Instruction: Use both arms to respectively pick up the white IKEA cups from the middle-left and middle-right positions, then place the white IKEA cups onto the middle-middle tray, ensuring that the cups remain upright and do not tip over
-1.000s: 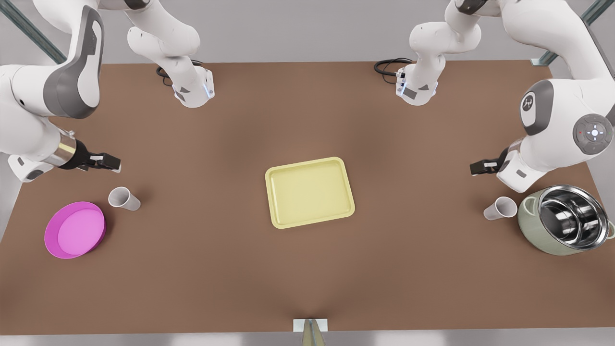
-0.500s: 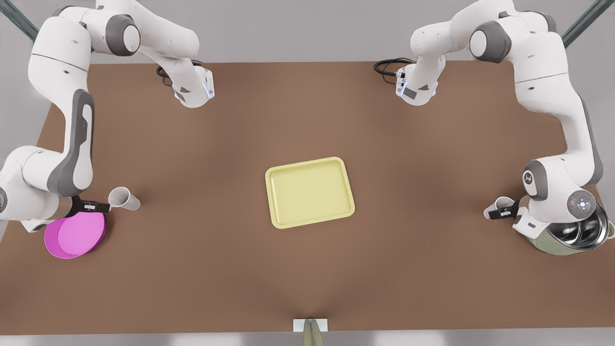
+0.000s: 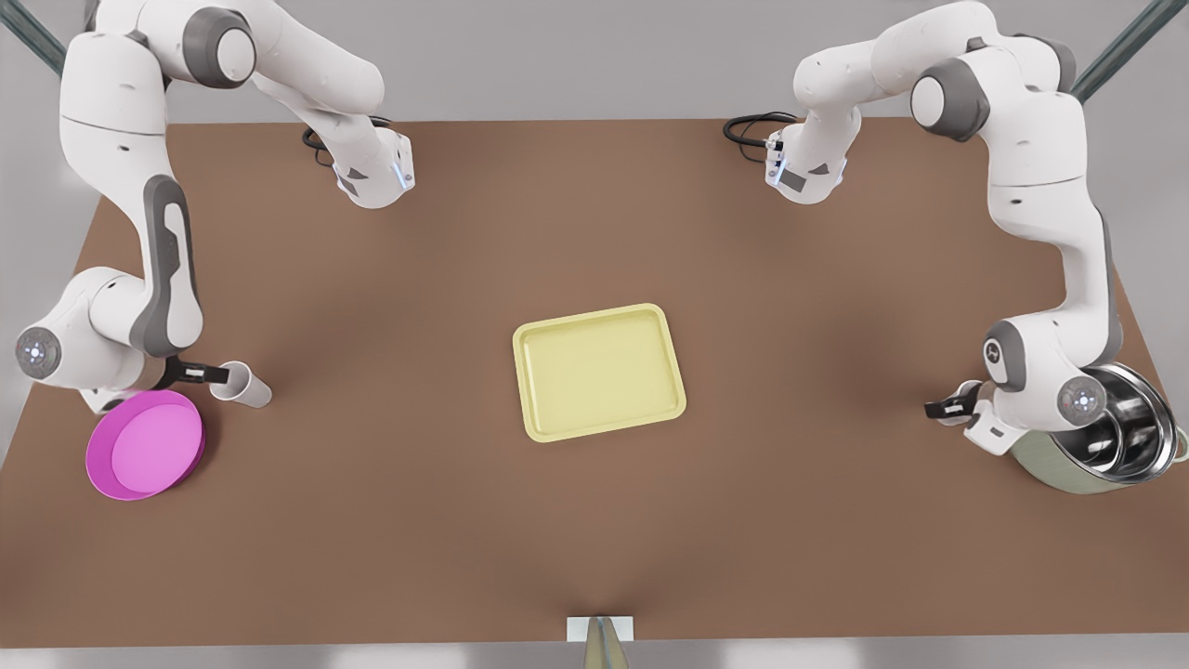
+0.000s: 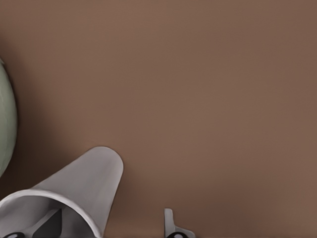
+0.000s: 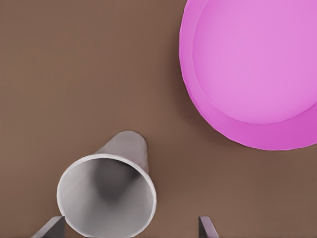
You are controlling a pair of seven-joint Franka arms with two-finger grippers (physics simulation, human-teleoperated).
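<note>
Two white cups stand upright on the brown table. One cup is at the front view's left, beside the pink dish. My right gripper is at its rim, open, with the cup between its fingertips. My left gripper is at the front view's right, over the other cup, which it mostly hides in the front view. It is open, with one finger outside the cup. The pale yellow tray lies in the middle with nothing on it.
A pink round dish lies just beside the cup at the front view's left. A grey-green steel-lined pot stands close behind the left arm's wrist. Both arm bases are at the table's far edge.
Both arms have swung down and in toward their cups. The right gripper has moved from near the pink dish to the cup's rim. The left gripper now covers the other cup.
</note>
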